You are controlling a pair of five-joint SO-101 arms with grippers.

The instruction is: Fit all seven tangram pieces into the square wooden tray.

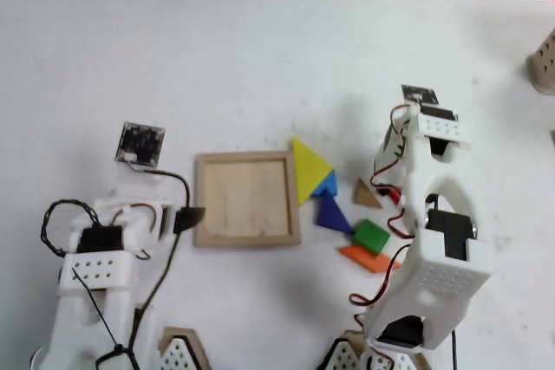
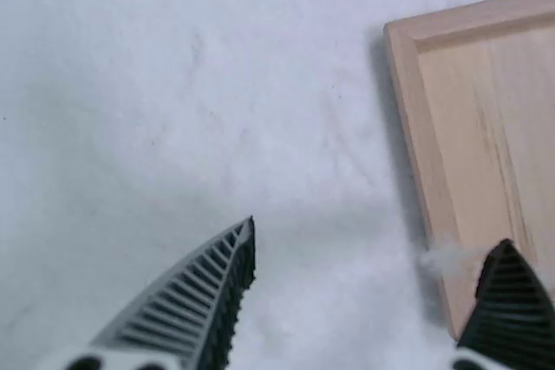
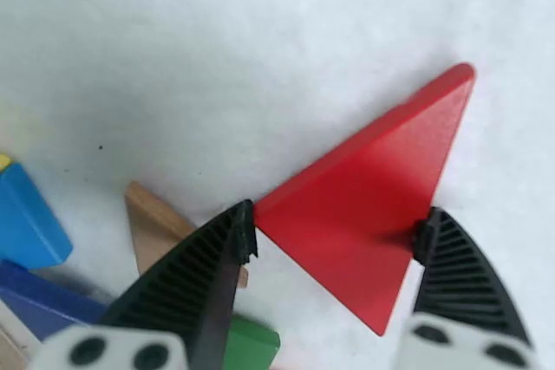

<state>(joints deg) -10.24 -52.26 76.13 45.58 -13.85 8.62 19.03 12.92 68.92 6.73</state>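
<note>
The ribbed black fingers (image 3: 199,275) of the right gripper (image 3: 338,223) sat closest, clamped on two opposite edges of a smooth flat red triangle (image 3: 381,171) that lay on the faintly mottled white tabletop (image 1: 260,58). Just beside that gripper was a small plain wooden triangle (image 3: 156,231), with a green square block (image 3: 251,344), a light blue triangle (image 3: 26,214) and a dark blue triangle (image 3: 43,301) near it. From above, the loose pieces formed a cluster just right of the square wooden tray (image 1: 247,199). A large yellow triangle (image 1: 310,169) touched the tray's upper right corner, and the light blue triangle (image 1: 327,185) was tucked against it. The dark blue triangle (image 1: 334,214) was below them, the wooden triangle (image 1: 366,194) stood a little apart, and the green square block (image 1: 371,236) overlapped an orange parallelogram (image 1: 368,257). The tray had a raised, square-cut rim (image 2: 408,127) around a pale floor with straight grain. The left gripper (image 2: 376,233) hung low at the tray's left side with its toothed fingers (image 2: 208,292) spread wide apart and holding nothing, one tip over the tabletop and the other over the rim near a corner. Beyond the tray the white tabletop ran wide to its far edge.
</note>
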